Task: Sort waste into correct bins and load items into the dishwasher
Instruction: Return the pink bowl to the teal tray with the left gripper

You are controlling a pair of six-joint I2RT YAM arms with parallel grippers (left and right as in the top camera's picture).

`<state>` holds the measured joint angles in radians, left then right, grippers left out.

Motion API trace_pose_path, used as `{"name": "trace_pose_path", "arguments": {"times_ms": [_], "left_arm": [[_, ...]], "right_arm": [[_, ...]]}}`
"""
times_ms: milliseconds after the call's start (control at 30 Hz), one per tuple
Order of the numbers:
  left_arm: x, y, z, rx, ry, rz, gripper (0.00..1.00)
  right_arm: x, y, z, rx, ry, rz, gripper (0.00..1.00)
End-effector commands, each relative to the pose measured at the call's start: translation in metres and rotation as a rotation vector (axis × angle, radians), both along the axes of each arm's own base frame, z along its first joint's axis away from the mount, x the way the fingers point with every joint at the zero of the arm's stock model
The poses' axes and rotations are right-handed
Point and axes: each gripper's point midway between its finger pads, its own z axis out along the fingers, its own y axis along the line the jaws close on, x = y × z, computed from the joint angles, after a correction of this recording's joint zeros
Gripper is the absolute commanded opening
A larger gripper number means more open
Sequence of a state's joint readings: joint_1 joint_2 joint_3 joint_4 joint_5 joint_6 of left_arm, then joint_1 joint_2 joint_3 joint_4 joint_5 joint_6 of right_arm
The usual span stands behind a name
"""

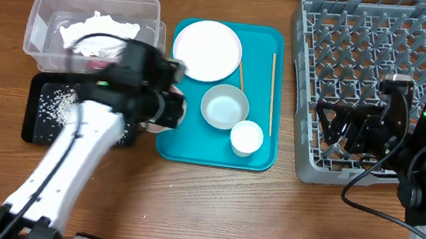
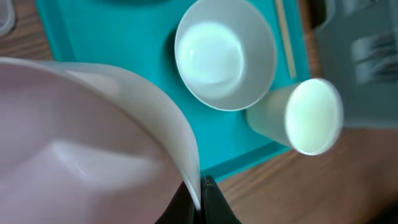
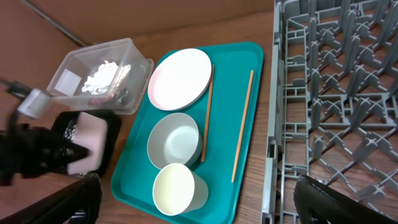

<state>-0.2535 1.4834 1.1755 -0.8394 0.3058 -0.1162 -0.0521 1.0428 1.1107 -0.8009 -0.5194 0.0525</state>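
My left gripper [image 1: 167, 107] is shut on the rim of a white bowl [image 2: 81, 137], gripped at the jaws [image 2: 200, 199] and held tilted between the black tray [image 1: 37, 125] and the teal tray's left edge. Rice grains [image 1: 58, 103] lie in the black tray. The clear tub [image 1: 42, 6] holds a white napkin [image 1: 97, 26] and a red wrapper [image 1: 97, 63]. On the teal tray [image 1: 184, 149] are a white plate [image 1: 207, 50], a pale bowl [image 1: 225, 106], a white cup [image 1: 247, 137] standing upright and two chopsticks [image 1: 271, 94] [image 1: 241, 75]. My right gripper [image 1: 326, 124] is open and empty over the grey dish rack [image 1: 388, 43].
The rack [image 3: 336, 93] fills the right side, its pegs upright and nothing in it. The tub and black tray stand close together at the left of the teal tray. Bare wooden table [image 1: 209, 210] runs along the front.
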Motion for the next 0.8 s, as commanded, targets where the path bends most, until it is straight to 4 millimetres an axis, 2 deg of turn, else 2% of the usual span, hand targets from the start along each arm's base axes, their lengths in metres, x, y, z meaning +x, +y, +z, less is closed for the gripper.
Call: {"name": "trace_pose_path", "arguments": {"times_ms": [0, 133, 233, 300, 367, 500, 667, 700, 767], "left_arm": [[0.008, 0.002, -0.029, 0.258, -0.034, -0.012, 0.04], [0.002, -0.02, -0.062, 0.33, 0.018, -0.087, 0.04], [-0.002, -0.029, -0.087, 0.354, 0.064, -0.124, 0.04], [-0.003, -0.032, -0.097, 0.362, 0.082, -0.134, 0.04], [-0.003, -0.033, -0.099, 0.364, 0.086, -0.137, 0.07], [0.002, -0.038, -0.087, 0.343, 0.064, -0.137, 0.28], [0.022, -0.051, -0.042, 0.308, -0.001, -0.141, 0.48], [0.026, -0.058, -0.027, 0.281, -0.022, -0.174, 0.5], [0.029, -0.071, -0.013, 0.232, -0.053, -0.236, 0.57]], "right_arm": [[0.002, -0.001, 0.01, 0.0, -0.026, -0.006, 1.0], [0.002, -0.001, 0.01, 0.0, -0.026, -0.006, 1.0], [0.002, -0.001, 0.01, 0.0, -0.026, -0.005, 1.0], [0.002, -0.001, 0.01, 0.0, -0.027, -0.006, 1.0], [0.002, -0.001, 0.01, 0.0, -0.026, -0.006, 1.0], [0.002, -0.001, 0.01, 0.0, -0.027, -0.005, 1.0], [0.002, -0.001, 0.01, 0.0, -0.027, -0.005, 1.0], [0.002, -0.001, 0.01, 0.0, -0.027, -0.006, 1.0], [0.002, -0.001, 0.01, 0.0, -0.027, -0.005, 1.0]]}}
